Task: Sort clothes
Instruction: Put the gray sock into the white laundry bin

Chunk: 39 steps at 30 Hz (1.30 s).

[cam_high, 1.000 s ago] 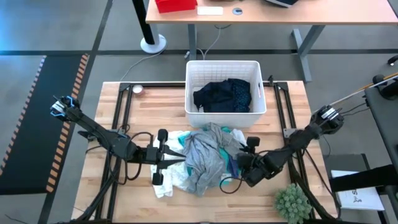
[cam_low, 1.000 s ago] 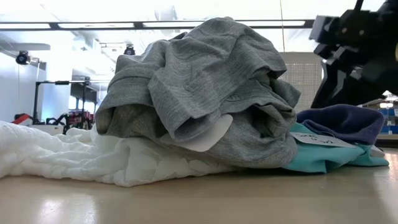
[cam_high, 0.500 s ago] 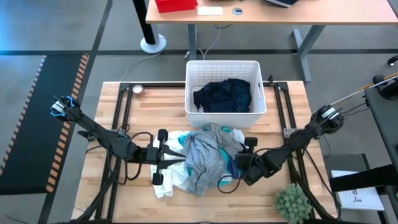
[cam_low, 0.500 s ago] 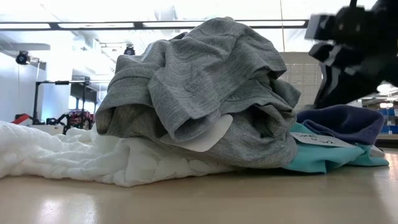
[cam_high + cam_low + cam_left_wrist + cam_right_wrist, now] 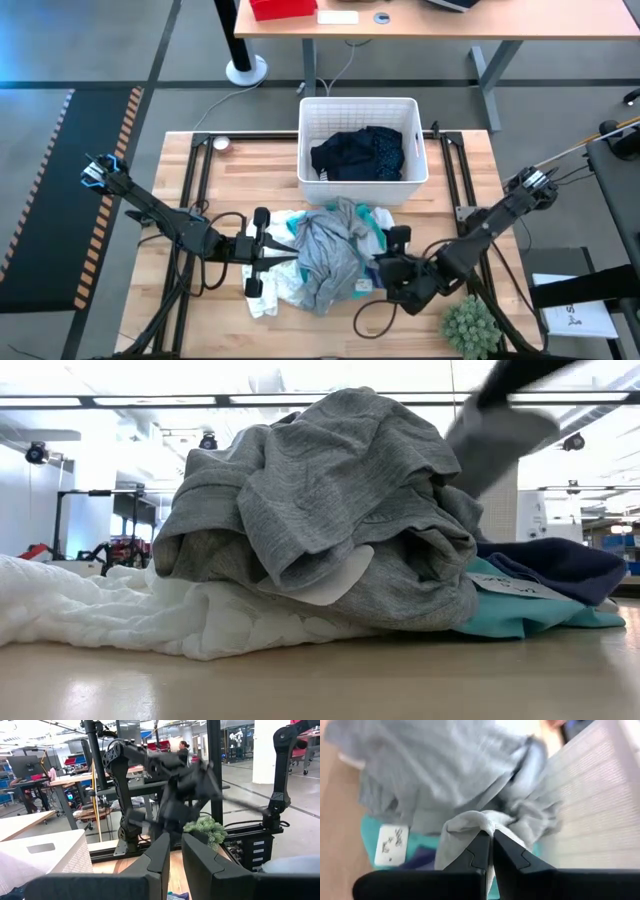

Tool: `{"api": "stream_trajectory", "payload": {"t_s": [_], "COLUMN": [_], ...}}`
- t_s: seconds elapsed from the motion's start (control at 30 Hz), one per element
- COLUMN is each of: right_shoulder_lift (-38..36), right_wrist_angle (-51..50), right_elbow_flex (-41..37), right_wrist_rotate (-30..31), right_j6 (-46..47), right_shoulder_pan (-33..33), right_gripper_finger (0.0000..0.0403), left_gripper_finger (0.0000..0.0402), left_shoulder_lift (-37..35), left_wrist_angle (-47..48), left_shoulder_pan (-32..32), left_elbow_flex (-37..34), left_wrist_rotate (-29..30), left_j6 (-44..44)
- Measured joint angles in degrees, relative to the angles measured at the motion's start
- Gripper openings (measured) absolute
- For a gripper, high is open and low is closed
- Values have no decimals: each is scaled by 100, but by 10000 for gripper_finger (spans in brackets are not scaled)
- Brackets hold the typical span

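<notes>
A heap of clothes lies at the table's middle. A grey garment (image 5: 325,255) (image 5: 320,500) is on top, resting on a white lacy one (image 5: 100,610), a turquoise one (image 5: 520,615) and a dark blue one (image 5: 560,560). My right gripper (image 5: 383,268) (image 5: 491,837) is at the heap's right side, shut on grey cloth. My left gripper (image 5: 290,250) (image 5: 176,860) hovers level over the heap's left side. Its fingers are nearly together with nothing between them. Dark navy clothes (image 5: 355,152) lie in the white bin (image 5: 358,100). My right gripper pinches a bunched fold of the grey cloth (image 5: 480,820) between its two fingers. The fingers slant down at it from the table's right near side. The pinched fold (image 5: 500,435) is raised above the heap, and the cloth runs back down to the pile.
The bin stands at the table's far middle, right behind the heap. A small green plant (image 5: 470,325) sits at the near right corner, close to my right arm. A black cable loop (image 5: 370,312) hangs from my right arm near the heap.
My right gripper has shut on the grey cloth at the heap's right side. It has then risen and drawn back toward the near edge. The pinched part of the cloth has lifted with it while the rest of the heap stays put.
</notes>
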<state>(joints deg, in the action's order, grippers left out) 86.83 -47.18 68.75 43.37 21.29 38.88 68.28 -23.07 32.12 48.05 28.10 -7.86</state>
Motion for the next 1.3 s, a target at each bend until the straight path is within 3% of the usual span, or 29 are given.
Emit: {"api": "stream_trajectory", "payload": {"t_s": [0.4,1.0,1.3], "right_shoulder_lift": [0,2,2], "right_wrist_angle": [-1311,-1256,-1215], "right_elbow_flex": [1742,3583,4599], "right_wrist_rotate": [1189,3010,3402], "right_j6": [-320,-2648,-3956], "right_shoulder_pan": [290,192,-522], "right_gripper_finger": [0,0,0], "left_gripper_finger": [36,36,36], "left_shoulder_lift": [2,4,4], "left_wrist_angle": [1,-87,-212], "left_shoulder_pan": [2,2,-20], "left_elbow_flex": [0,-62,-96], "left_wrist_rotate": [0,-2,0], "left_j6": [4,90,91]}}
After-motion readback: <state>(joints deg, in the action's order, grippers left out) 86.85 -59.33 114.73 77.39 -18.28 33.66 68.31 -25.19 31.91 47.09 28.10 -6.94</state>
